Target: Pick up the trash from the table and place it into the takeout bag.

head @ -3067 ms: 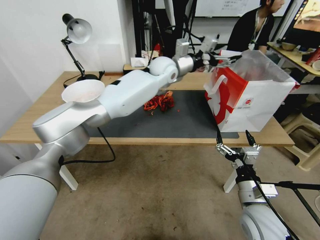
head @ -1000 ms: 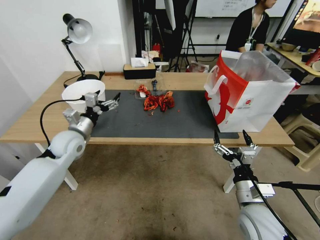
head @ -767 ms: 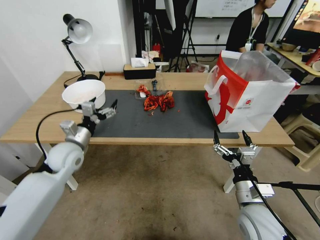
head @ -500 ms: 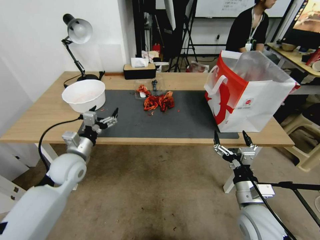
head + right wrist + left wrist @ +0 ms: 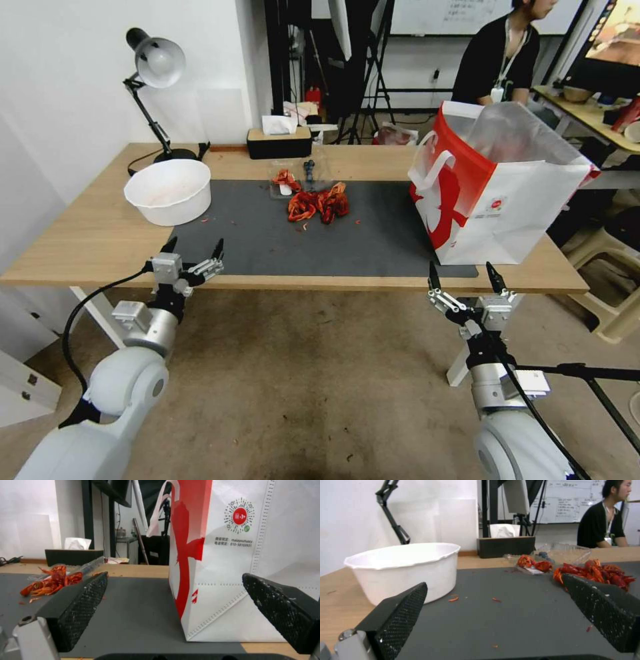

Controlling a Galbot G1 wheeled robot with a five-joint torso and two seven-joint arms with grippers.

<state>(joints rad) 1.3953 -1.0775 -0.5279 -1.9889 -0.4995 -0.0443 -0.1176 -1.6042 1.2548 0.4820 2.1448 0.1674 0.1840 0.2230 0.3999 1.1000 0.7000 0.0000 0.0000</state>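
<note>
The trash on the table [image 5: 93, 230] is a heap of red shell scraps [image 5: 319, 203] [image 5: 596, 571] [image 5: 50, 583] on the dark mat, with a clear plastic tray [image 5: 293, 179] [image 5: 563, 553] just behind it. A white bowl [image 5: 168, 191] [image 5: 406, 570] stands at the mat's left end. The takeout bag [image 5: 497, 190] [image 5: 240, 555] stands open and upright on the right. My left gripper [image 5: 195, 245] [image 5: 493, 583] hangs open and empty at the table's front edge, short of the bowl. My right gripper [image 5: 461, 268] [image 5: 175, 577] is open and empty, low before the front edge, facing the bag.
A desk lamp [image 5: 155, 63] stands at the table's back left and a dark tissue box [image 5: 279, 141] [image 5: 506, 546] at the back middle. Small red crumbs dot the mat [image 5: 300, 240]. A person sits behind the bag, beside another desk.
My left arm has drawn back from over the takeout bag, swept left to just in front of the white bowl, and dropped to the table's front edge. The right arm has stayed put.
</note>
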